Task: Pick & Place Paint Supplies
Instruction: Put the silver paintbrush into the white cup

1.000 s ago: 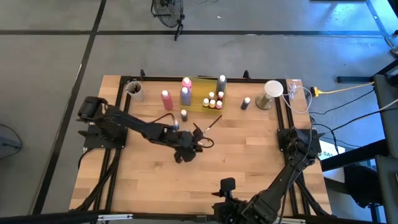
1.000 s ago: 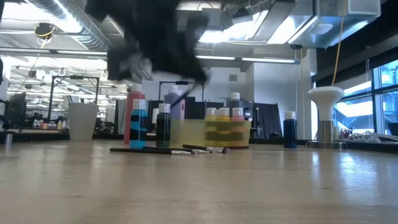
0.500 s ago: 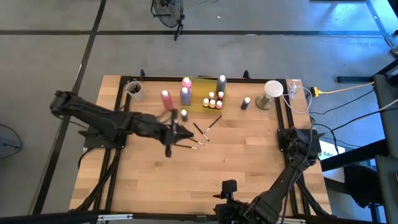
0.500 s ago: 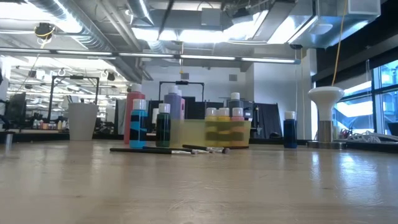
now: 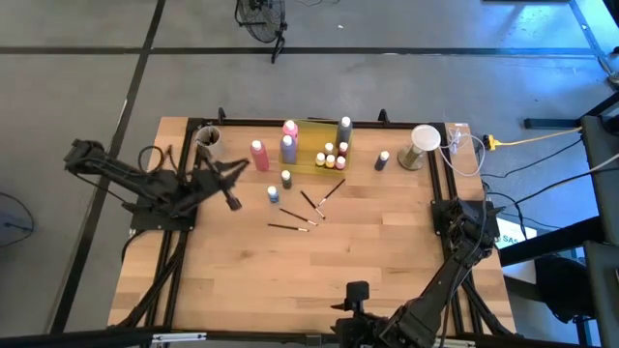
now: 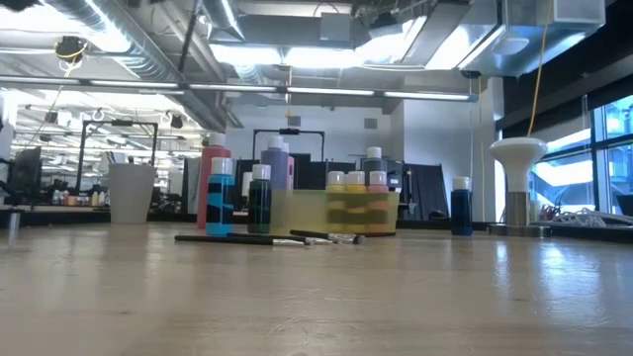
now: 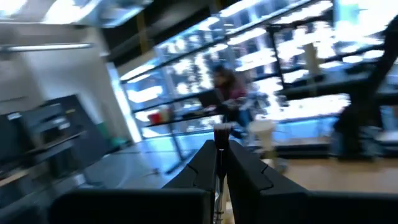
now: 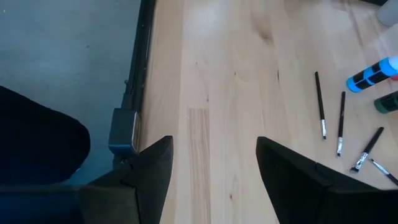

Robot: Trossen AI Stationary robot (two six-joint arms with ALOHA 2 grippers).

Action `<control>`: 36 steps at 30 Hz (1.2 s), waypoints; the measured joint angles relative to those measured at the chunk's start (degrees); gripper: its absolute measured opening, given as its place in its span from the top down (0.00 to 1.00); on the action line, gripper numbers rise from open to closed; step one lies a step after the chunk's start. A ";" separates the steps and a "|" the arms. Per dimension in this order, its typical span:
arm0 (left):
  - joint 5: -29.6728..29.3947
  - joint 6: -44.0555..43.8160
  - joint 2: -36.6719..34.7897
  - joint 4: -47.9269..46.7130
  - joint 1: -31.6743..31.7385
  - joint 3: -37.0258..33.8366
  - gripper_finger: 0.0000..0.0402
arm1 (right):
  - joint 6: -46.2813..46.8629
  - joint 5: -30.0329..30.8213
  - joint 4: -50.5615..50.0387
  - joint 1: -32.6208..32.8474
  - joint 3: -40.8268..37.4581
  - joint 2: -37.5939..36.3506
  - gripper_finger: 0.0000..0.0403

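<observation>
Nearest you, at the table's 6 o'clock edge, the right gripper (image 8: 214, 171) waits with its jaws partly open and nothing between them; leave it parked. Toward the centre, four loose brushes (image 5: 295, 215) lie flat and close together, with a small blue bottle (image 5: 273, 194) and a dark green bottle (image 5: 286, 178) standing just beyond them toward 11 o'clock. Your working tool is the left gripper (image 7: 219, 149), raised over the 9 o'clock side of the table. Its fingers are pinched tight on what looks like a thin brush shaft (image 7: 221, 132), though the wrist view is too blurred to be sure. If that brush is meant for the pale cup (image 5: 208, 140) at 11 o'clock, bring the wrist upright first so the shaft hangs straight. Centre it over the rim and lower it well inside before letting go, because a tilted brush would catch the edge or tip the cup. Farther off at 12 o'clock stand the tall pink bottle (image 5: 258, 155), the purple bottle (image 5: 288, 147) and the yellow tray (image 5: 316, 147); keep your elbow clear of them.
</observation>
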 joint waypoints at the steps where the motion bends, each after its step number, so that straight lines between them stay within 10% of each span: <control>1: -2.23 0.90 -1.33 1.93 -0.20 -1.50 0.96 | 0.00 0.02 0.12 -0.01 0.00 0.00 0.42; 14: -14.29 13.23 -6.42 25.23 0.81 -11.75 0.96 | -0.04 0.18 0.87 -0.73 0.00 0.00 0.42; 36: -14.75 14.79 -8.17 44.54 20.09 -22.92 0.96 | -0.02 0.15 0.78 -0.66 0.00 0.07 0.42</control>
